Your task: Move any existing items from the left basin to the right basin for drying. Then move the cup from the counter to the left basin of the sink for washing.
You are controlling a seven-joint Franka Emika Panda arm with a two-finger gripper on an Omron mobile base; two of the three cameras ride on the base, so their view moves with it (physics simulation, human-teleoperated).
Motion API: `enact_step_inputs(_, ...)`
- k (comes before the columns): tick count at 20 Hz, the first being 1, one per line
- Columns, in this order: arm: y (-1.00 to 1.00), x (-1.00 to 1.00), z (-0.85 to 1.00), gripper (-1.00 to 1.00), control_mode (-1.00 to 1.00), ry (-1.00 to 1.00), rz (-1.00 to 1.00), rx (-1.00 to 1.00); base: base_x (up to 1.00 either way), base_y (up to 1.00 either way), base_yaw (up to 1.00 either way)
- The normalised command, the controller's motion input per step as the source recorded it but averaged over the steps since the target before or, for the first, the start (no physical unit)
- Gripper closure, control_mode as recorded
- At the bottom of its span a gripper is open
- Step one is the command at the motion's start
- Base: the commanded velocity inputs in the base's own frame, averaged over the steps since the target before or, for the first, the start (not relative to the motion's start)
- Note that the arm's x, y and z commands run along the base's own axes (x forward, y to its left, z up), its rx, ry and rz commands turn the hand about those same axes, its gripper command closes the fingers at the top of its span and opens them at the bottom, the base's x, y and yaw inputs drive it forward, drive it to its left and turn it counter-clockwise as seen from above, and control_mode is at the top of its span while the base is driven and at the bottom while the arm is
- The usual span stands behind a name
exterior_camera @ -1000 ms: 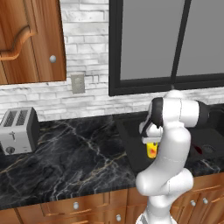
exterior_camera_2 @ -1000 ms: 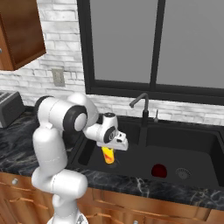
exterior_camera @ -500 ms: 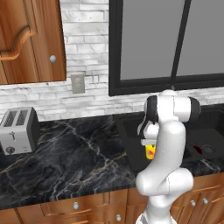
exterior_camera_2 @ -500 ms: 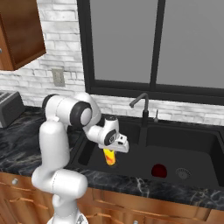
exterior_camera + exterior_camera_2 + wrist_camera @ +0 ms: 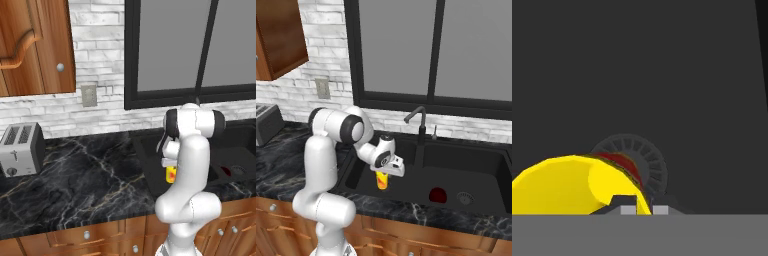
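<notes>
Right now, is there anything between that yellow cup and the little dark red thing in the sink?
In the right base view, only bare black sink floor and the low divider between the basins lie between the cup and the dark red object.

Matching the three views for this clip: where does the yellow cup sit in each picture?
Left base view: the yellow cup peeks out beside the arm's white forearm, right of centre, over the left basin.
Right base view: just below the pincer, centre, over the left basin.
Hand view: bottom left, held at its rim between the fingertips.
Shared landmark: the matte black sink; the left basin's round drain lies behind the cup in the hand view.
</notes>
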Motion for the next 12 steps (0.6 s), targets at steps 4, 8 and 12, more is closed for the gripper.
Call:
enact_step_inputs(4,0.00,0.00,-0.02,-1.00,-1.00,-0.04,0.00,0.03,0.00,0.00,0.00)
enact_step_inputs(8,0.00,0.00,0.08,-1.00,-1.00,-0.04,0.00,0.01,0.00,0.00,0.00)
enact_step_inputs(12,0.00,0.00,0.28,-1.00,-1.00,-0.04,0.00,0.00,0.00,0.00,0.00)
